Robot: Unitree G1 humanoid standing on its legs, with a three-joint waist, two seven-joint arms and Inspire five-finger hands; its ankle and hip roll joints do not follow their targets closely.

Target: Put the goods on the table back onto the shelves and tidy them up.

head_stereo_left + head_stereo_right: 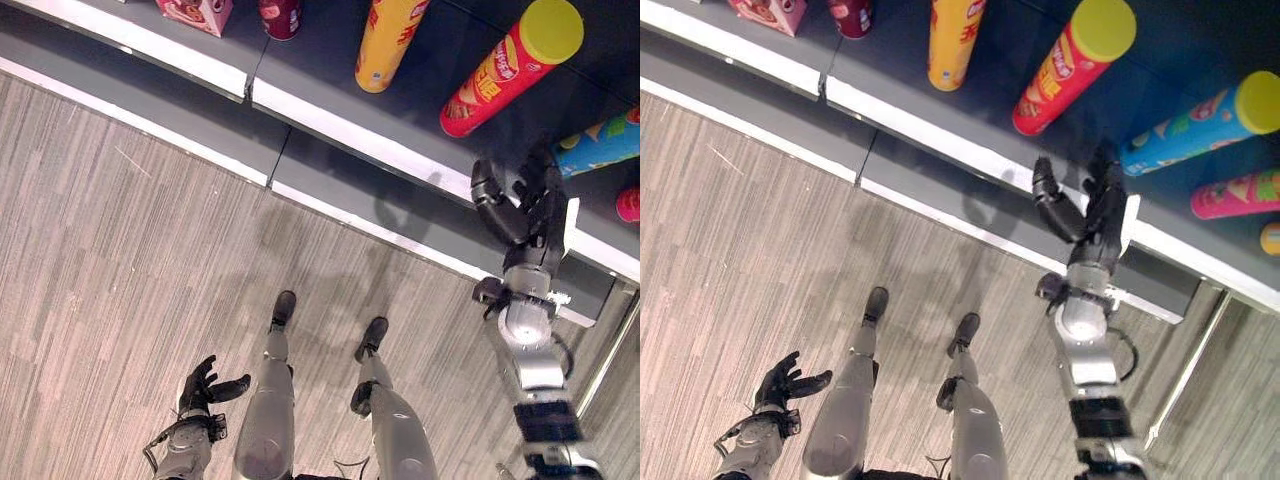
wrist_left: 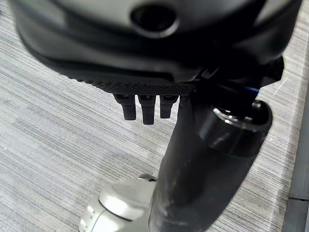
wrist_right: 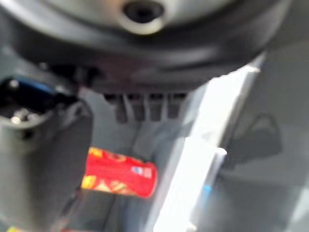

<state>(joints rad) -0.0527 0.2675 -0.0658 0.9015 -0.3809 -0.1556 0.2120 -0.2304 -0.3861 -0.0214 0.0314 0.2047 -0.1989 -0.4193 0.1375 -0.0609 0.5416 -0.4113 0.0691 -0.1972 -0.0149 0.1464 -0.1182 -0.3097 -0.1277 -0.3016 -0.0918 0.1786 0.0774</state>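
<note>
Lowest in the head views, the robot's left hand [image 1: 205,387] hangs over the grey wood-grain floor [image 1: 110,250], fingers loosely spread and holding nothing. Its right hand [image 1: 1092,210] is raised at the white front edge of the dark grey shelf [image 1: 940,135], thumb apart from the extended fingers, empty, with fingertips over the shelf surface. On that shelf, a tall red cylindrical can with a yellow lid [image 1: 1072,62] stands just beyond the right hand; the right wrist view shows its red body [image 3: 120,172] past the fingers. Beside it to the robot's left stands a yellow can [image 1: 955,40]; further left are a dark red can [image 1: 281,17] and a pink carton [image 1: 195,13]. To the right stand a blue can with a yellow lid [image 1: 1200,120] and a pink can [image 1: 1235,193].
</note>
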